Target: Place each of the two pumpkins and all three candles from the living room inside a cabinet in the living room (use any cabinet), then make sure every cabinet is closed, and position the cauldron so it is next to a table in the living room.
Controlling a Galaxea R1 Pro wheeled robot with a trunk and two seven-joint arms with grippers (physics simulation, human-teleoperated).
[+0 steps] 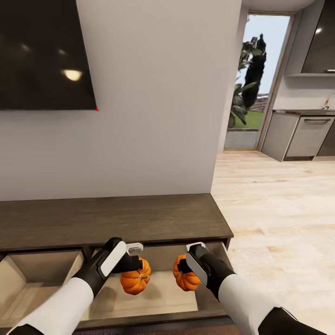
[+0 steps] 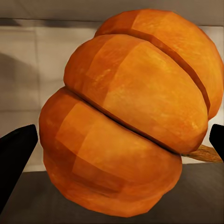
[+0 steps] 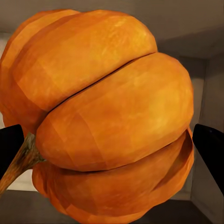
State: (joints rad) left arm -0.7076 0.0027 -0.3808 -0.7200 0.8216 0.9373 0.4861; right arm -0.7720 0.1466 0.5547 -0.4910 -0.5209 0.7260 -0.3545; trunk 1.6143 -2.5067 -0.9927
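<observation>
each gripper pinches a pumpkin: the left gripper point(image 1: 134, 265) grips the left pumpkin point(image 1: 135, 278), the right gripper point(image 1: 182, 266) the right pumpkin point(image 1: 186, 274), both hanging over the cabinet point(image 1: 111, 218)'s open drawer point(image 1: 158, 293). lower each straight down onto the drawer floor beneath the fingers, keeping the two apart, then spread the fingers.

You have a black wall TV point(image 1: 44, 53) mounted on the white wall point(image 1: 158, 102). Right of that wall, light wood plank floor point(image 1: 274, 209) runs back to a tall glazed doorway point(image 1: 258, 79), with a leafy dark green plant point(image 1: 249, 79) standing in it. Right of the doorway you see grey kitchen cabinets point(image 1: 298, 137) under a dark countertop point(image 1: 302, 112), and a dark upper unit point(image 1: 321, 37) above them.
</observation>
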